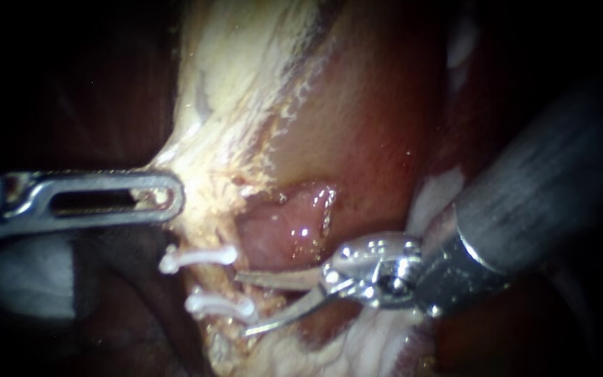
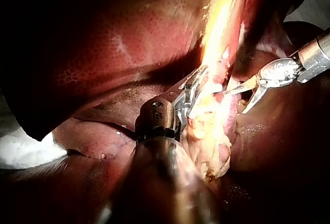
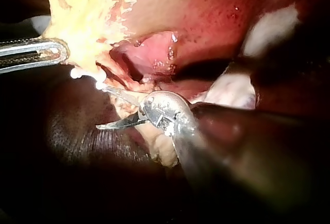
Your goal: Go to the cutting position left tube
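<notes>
The left tube [image 1: 212, 283] is a pale, fatty strand carrying two white clips, an upper clip [image 1: 200, 257] and a lower clip [image 1: 219, 305]. My right instrument [image 1: 246, 305] comes in from the right with two thin curved blades open. Its upper blade lies between the clips and its lower blade under the lower clip, with the tips at the tube's right side. In the right wrist view the blades [image 3: 100, 107] are spread just beside the clips [image 3: 98, 84]. My left instrument [image 1: 155, 199], with a slotted jaw, is shut on the pale tissue above the clips, and the left wrist view shows that grip [image 2: 198, 87].
The reddish liver [image 1: 371, 126] fills the upper middle, with a raw pink pocket [image 1: 287, 223] just above the blades. Dark liver [image 1: 106, 328] lies to the lower left. The thick shaft of my right instrument [image 1: 539, 188] crosses the right side. White fatty tissue [image 1: 357, 349] sits below the blades.
</notes>
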You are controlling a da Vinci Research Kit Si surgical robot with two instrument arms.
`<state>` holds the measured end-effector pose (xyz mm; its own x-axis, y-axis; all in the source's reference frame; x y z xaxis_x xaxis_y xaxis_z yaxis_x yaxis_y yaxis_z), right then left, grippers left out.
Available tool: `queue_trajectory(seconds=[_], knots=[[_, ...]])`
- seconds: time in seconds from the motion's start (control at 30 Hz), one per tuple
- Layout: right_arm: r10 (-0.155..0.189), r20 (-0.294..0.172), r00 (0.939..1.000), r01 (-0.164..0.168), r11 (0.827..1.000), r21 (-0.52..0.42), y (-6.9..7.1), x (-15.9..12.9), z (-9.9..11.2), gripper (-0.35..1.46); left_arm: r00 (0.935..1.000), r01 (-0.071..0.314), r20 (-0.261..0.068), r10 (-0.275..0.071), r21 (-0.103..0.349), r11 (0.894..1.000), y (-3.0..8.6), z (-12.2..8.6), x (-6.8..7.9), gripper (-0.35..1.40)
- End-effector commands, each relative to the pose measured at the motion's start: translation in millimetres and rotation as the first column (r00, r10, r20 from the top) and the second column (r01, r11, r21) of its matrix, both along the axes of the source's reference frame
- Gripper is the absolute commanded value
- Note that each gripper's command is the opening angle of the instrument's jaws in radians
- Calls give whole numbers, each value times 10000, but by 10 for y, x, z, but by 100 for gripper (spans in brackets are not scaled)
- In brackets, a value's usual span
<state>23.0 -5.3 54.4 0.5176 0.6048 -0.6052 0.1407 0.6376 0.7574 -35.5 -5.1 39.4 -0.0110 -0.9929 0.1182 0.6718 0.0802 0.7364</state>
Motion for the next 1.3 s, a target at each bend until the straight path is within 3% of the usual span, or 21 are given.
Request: queue_trajectory(seconds=[0.03, 0.7, 1.3], knots=[[17, 15, 10000, -17, 10000, -2, 0, 1, 3, 131, 10000, 6, 7, -6, 1, 10000, 0, 0, 0, -35], [153, 121, 9998, -151, 9998, -126, -5, 20, 36, 135, 10000, 41, 17, -41, -6, 10000, -2, -6, -2, -35], [-109, -95, 9999, 110, 9999, 28, -15, 54, 52, 135, 10000, 47, 13, -47, -7, 10000, -2, -6, -3, -35]])
